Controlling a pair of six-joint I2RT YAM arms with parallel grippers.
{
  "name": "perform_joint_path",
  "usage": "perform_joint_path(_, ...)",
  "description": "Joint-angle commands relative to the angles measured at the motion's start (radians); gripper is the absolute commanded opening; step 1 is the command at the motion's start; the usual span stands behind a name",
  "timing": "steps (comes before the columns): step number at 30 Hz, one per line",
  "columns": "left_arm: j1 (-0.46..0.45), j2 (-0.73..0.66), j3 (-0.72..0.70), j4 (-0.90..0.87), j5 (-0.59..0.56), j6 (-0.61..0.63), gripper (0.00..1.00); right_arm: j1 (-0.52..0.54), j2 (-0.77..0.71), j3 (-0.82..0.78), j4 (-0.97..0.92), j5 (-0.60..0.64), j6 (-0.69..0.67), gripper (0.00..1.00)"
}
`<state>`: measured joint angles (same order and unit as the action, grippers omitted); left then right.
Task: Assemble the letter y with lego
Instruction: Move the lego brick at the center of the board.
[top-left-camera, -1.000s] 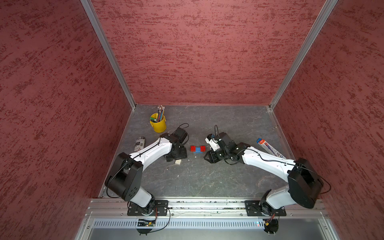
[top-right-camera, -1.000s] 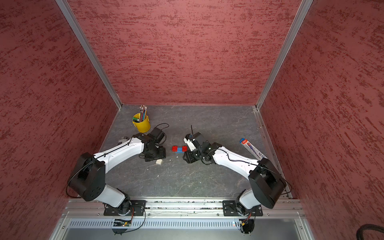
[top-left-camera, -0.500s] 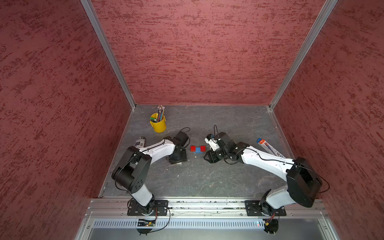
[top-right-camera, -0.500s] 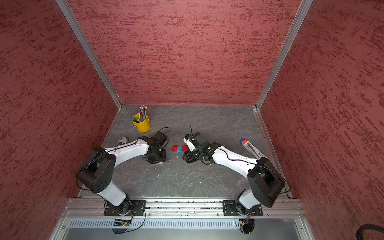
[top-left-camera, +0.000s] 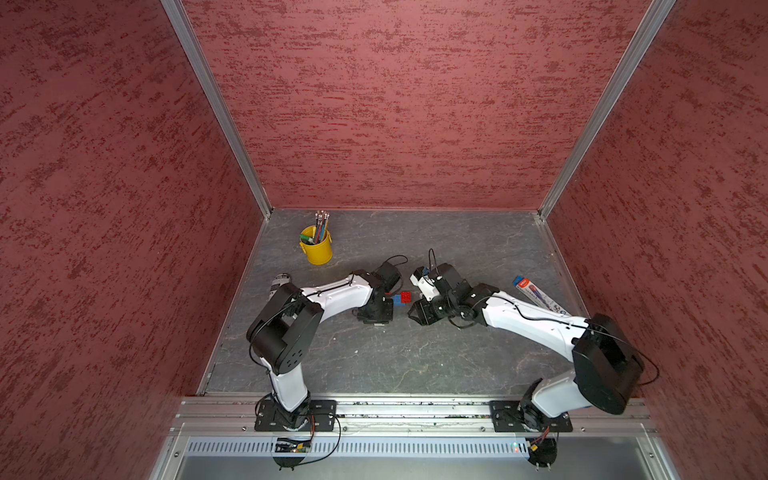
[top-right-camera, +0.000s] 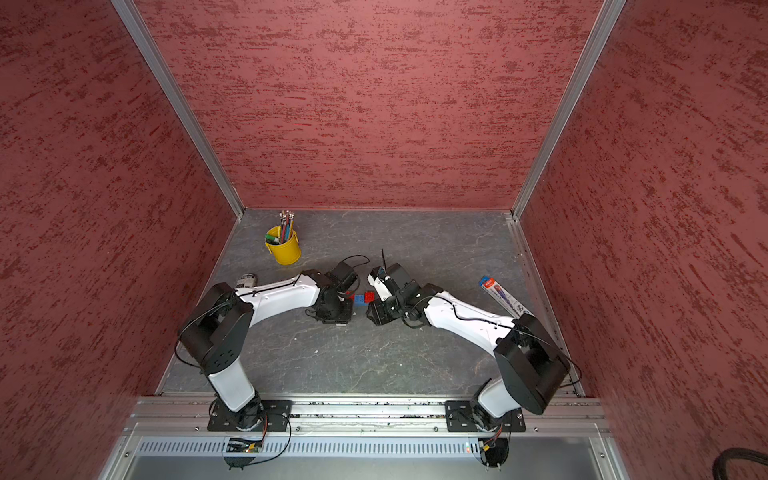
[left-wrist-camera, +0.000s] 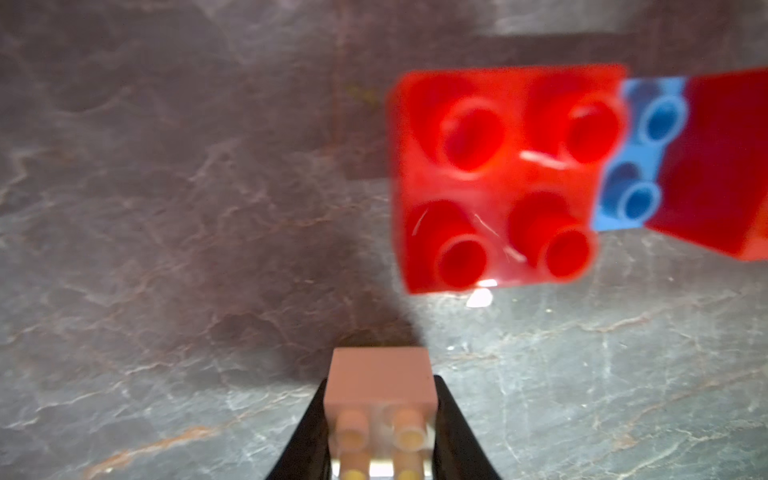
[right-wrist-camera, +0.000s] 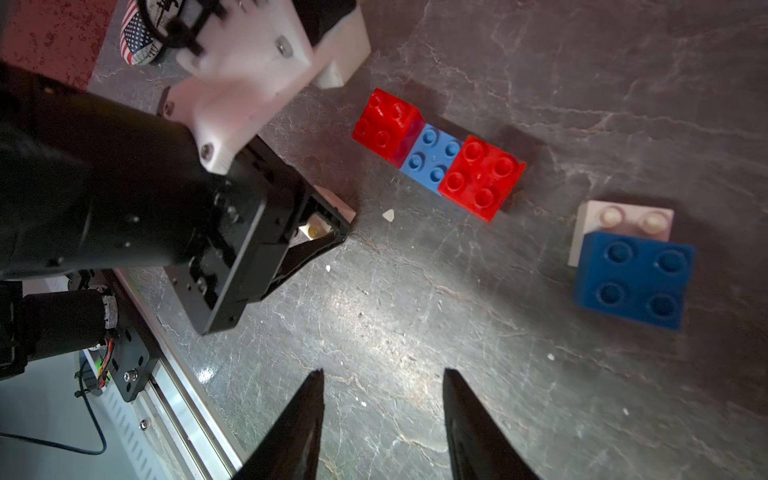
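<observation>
A joined row of lego lies mid-table: red brick (right-wrist-camera: 386, 122), blue brick (right-wrist-camera: 434, 160), red brick (right-wrist-camera: 480, 176), seen in both top views (top-left-camera: 401, 298) (top-right-camera: 363, 297). My left gripper (left-wrist-camera: 381, 386) is shut on a white brick (left-wrist-camera: 380, 382), low over the table just beside the row's near red brick (left-wrist-camera: 498, 178). To the row's other side a blue square brick (right-wrist-camera: 633, 278) sits half on a white brick (right-wrist-camera: 619, 220); my right arm hides both from the top views. My right gripper (right-wrist-camera: 382, 374) is open and holds nothing. A whole letter y is not in view.
A yellow pencil cup (top-left-camera: 316, 250) stands at the back left. A can (top-left-camera: 280, 282) lies by the left wall, and a blue-and-red packet (top-left-camera: 536, 293) lies at the right. The two gripper heads (top-left-camera: 374, 311) (top-left-camera: 419, 311) are close together mid-table.
My left gripper has closed on the white brick that lay on the table, and the left arm's elbow has swung inward. The right arm has not moved.
</observation>
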<state>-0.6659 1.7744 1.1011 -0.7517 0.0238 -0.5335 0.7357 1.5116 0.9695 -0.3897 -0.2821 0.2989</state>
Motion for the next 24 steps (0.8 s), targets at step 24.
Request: perform_joint_path(24,-0.018,-0.157,-0.094,-0.042,-0.047,-0.046,0.64,-0.100,0.316,0.345,-0.007,-0.039,-0.044,0.62)
